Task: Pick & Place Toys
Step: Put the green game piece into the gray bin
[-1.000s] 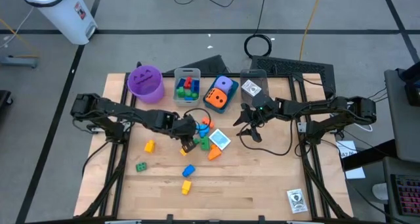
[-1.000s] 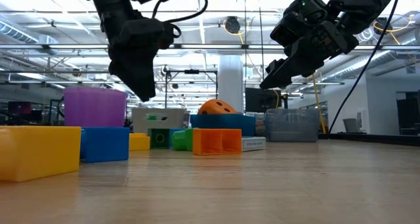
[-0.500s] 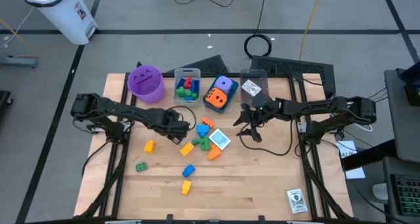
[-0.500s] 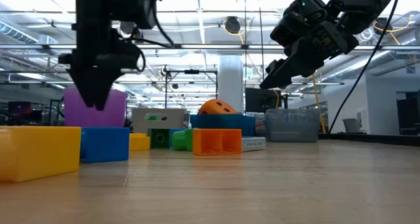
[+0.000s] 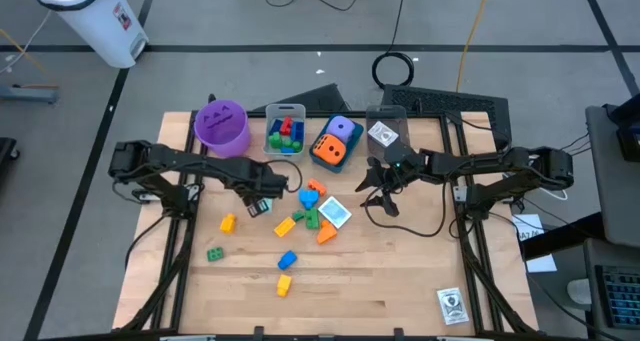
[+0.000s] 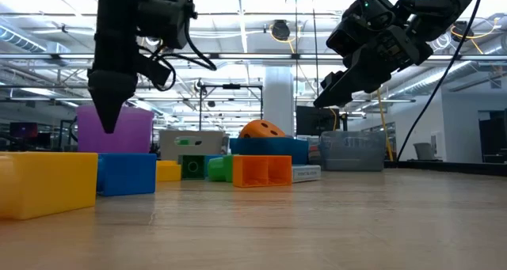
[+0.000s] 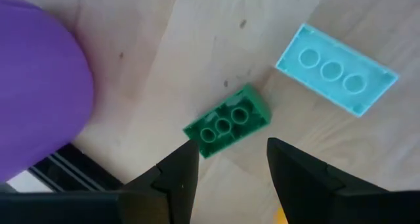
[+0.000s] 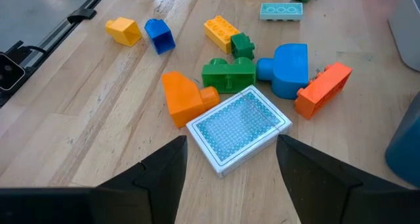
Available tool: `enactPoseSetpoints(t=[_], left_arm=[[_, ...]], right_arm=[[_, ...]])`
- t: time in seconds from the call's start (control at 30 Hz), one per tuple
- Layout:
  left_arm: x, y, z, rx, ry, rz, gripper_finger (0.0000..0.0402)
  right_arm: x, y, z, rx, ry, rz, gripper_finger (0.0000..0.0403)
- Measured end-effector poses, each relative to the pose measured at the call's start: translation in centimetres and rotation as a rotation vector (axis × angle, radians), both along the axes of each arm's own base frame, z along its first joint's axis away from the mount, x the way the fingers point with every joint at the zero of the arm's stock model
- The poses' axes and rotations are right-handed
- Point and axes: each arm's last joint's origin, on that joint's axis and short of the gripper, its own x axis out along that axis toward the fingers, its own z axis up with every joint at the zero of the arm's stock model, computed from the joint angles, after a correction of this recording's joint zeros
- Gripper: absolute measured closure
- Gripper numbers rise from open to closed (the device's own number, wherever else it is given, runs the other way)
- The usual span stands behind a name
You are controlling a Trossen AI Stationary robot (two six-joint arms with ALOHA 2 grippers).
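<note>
Table [image 5: 400, 281] carries a loose toy pile. Purple cup [image 5: 221, 124] sits just beside the left gripper [image 5: 258, 201], up-table of it. Left gripper hangs above the wood with fingers apart, nothing between them; green brick [image 7: 227, 121] lies right under its tips, pale blue brick [image 7: 336, 69] a bit farther out. Right gripper [image 5: 378, 186] is also spread and empty, card deck [image 8: 239, 127] and orange brick [image 8: 184, 97] just ahead of it. Bricks look light, rigid and slick: pinch the green one across its long flat sides.
</note>
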Motion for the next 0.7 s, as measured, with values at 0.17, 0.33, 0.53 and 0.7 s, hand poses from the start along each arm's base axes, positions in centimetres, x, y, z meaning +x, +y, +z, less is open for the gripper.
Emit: enactPoseSetpoints(t=[0.17, 0.33, 0.53, 0.7], left_arm=[[-0.1, 1.2, 0.0, -0.082, 0.024, -0.062, 0.0183], [-0.1, 1.8, 0.0, -0.111, 0.048, -0.182, 0.0138], [-0.6, 1.8, -1.6, -0.133, 0.067, -0.294, 0.0099], [-1.5, 1.6, -3.6, -0.142, 0.081, -0.320, 0.0081]], right_arm=[[0.0, 0.0, 0.0, 0.000, 0.000, 0.000, 0.0174], [0.0, 0.0, 0.0, 0.000, 0.000, 0.000, 0.0174], [0.0, 0.0, 0.0, 0.000, 0.000, 0.000, 0.0174], [0.0, 0.0, 0.0, 0.000, 0.000, 0.000, 0.0174]])
